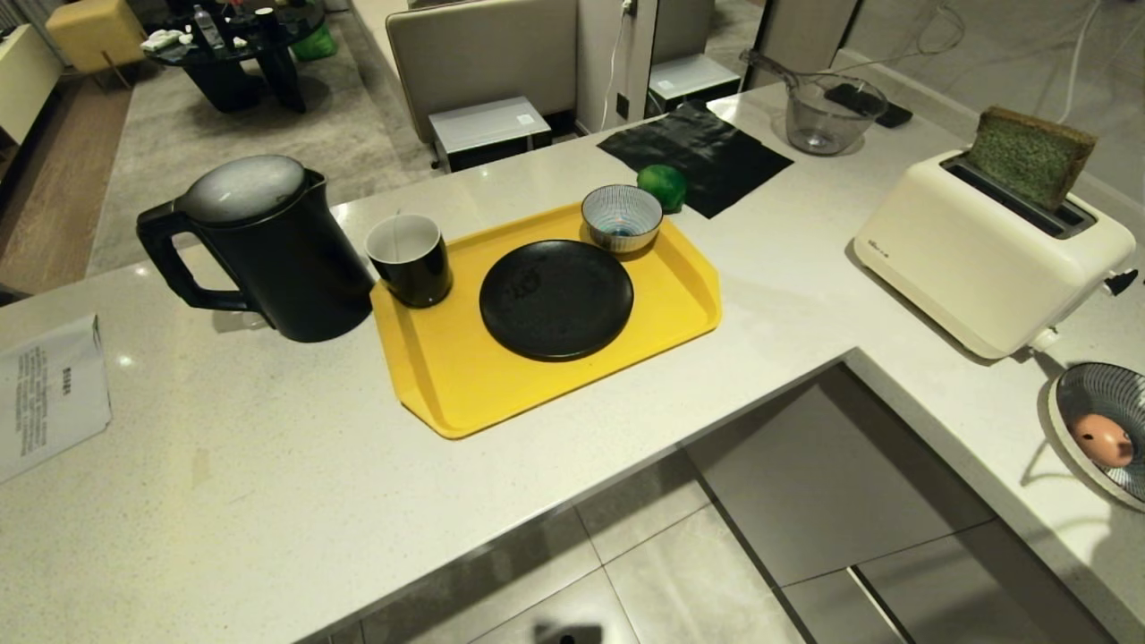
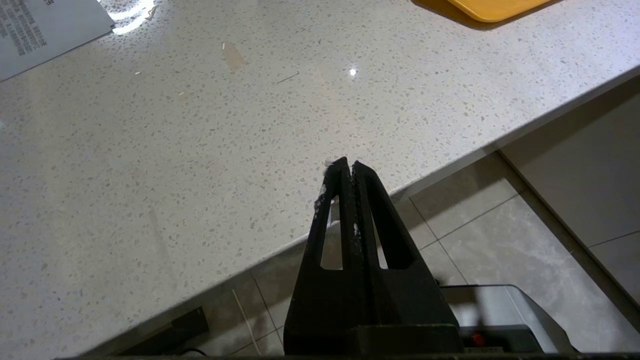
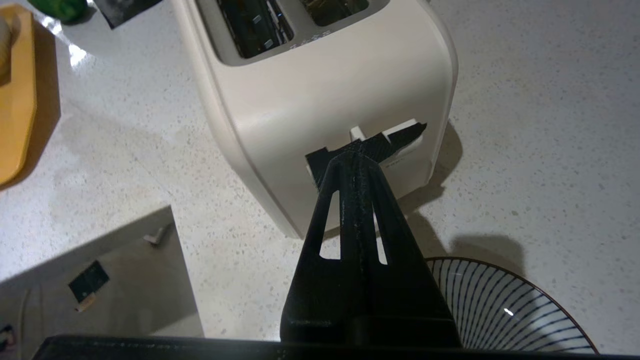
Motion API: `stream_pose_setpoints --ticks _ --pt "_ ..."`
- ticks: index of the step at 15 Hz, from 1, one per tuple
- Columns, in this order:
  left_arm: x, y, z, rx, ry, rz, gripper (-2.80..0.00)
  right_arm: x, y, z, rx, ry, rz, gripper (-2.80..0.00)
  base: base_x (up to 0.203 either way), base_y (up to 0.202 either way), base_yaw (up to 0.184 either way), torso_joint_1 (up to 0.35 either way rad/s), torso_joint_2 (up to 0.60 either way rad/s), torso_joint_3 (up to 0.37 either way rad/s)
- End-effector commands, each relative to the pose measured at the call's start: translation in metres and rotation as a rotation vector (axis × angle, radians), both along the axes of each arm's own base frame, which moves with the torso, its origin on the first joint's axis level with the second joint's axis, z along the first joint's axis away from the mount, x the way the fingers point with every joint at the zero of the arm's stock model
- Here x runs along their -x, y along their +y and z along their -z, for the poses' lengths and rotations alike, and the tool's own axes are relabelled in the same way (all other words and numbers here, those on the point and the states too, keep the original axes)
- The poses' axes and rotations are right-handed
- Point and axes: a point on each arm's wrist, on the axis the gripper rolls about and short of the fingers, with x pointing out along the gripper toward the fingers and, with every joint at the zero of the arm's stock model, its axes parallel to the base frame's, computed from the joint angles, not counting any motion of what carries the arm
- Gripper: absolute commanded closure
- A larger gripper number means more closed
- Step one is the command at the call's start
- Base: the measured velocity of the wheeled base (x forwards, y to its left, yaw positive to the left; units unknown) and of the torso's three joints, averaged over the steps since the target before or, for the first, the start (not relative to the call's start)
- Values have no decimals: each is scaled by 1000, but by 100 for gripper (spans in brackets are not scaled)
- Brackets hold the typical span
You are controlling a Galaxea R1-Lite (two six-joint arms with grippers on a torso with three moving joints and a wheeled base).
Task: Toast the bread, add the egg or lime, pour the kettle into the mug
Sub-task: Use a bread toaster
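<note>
Right now I see my right gripper (image 3: 357, 152) with its fingers pressed together, holding nothing, its tips at the black lever (image 3: 400, 137) on the end of the cream toaster (image 1: 984, 259). The bread (image 1: 1029, 156) stands in the toaster's far slot, sticking up. My left gripper (image 2: 348, 167) is likewise pinched closed and empty, over the countertop (image 2: 200, 150) edge. The egg (image 1: 1102, 438) lies in a striped bowl (image 1: 1087, 394) near the toaster; the lime (image 1: 663, 186) rests beside the yellow tray (image 1: 465, 385), and on the tray the mug (image 1: 411, 259) stands next to the kettle (image 1: 259, 246).

left gripper (image 2: 348, 167): matte black, slotted | right gripper (image 3: 357, 152): same
</note>
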Motion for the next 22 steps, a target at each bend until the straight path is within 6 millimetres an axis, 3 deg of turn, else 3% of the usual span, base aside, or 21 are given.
stream_pose_setpoints --ticks 1,22 --pt "0 0 0 -1 1 -1 0 -11 -9 5 -69 -2 -3 0 0 0 0 0 0 0" --pt "0 0 0 -1 1 -1 0 -26 -16 10 -61 -88 -52 0 0 0 0 0 0 0"
